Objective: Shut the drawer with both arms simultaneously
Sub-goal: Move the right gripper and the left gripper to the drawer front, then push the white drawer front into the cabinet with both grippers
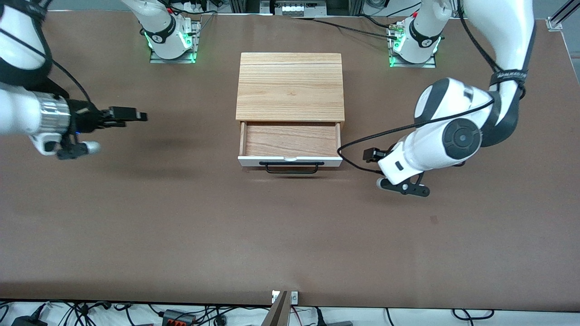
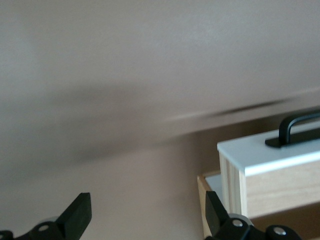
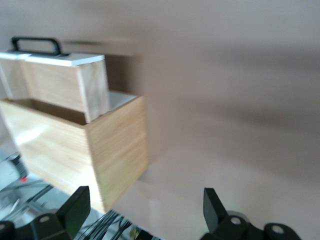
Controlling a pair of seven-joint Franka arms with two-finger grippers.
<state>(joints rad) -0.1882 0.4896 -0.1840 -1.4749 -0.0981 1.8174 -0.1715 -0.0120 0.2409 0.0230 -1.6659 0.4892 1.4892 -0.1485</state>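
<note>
The drawer (image 1: 290, 139) stands pulled out of the wooden cabinet (image 1: 290, 86) toward the front camera, with its white front panel (image 1: 290, 160) and black bar handle (image 1: 291, 168) nearest the camera. My left gripper (image 1: 370, 155) is open and empty, raised beside the drawer's front toward the left arm's end. The left wrist view shows its fingers (image 2: 80, 212) wide apart, with the drawer panel (image 2: 270, 150) and handle (image 2: 300, 127) close by. My right gripper (image 1: 138, 116) is open and empty, well apart from the cabinet toward the right arm's end. The right wrist view shows the cabinet (image 3: 75, 150) and the drawer (image 3: 60, 82).
The brown table (image 1: 181, 226) carries only the cabinet. Both arm bases (image 1: 172, 43) (image 1: 412, 45) stand with green lights at the table's edge farthest from the camera. Cables and a wooden piece (image 1: 278, 310) lie along the edge nearest the camera.
</note>
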